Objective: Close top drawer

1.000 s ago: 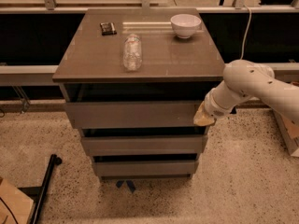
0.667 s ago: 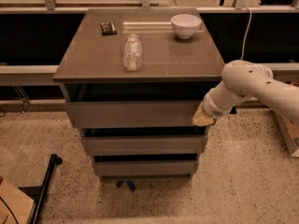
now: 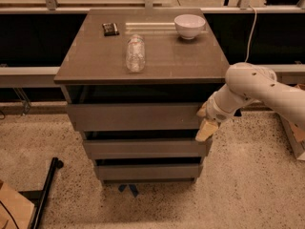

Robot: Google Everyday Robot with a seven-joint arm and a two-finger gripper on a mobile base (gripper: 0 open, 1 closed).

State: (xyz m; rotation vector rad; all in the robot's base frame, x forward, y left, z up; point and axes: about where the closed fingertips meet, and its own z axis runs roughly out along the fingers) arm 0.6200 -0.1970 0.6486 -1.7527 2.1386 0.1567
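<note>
The top drawer (image 3: 136, 117) is the uppermost of three grey-brown fronts in the cabinet. It stands pulled out a little, with a dark gap under the cabinet top (image 3: 95, 61). Its inside is hidden. My gripper (image 3: 206, 122) sits at the drawer's right front corner, its pale fingers against the front face. The white arm reaches in from the right.
On the cabinet top lie a clear plastic bottle (image 3: 135, 53), a white bowl (image 3: 189, 26) and a small dark packet (image 3: 110, 29). Two lower drawers (image 3: 143, 148) sit below. A black pole (image 3: 47, 191) lies on the speckled floor at left. A rail runs behind.
</note>
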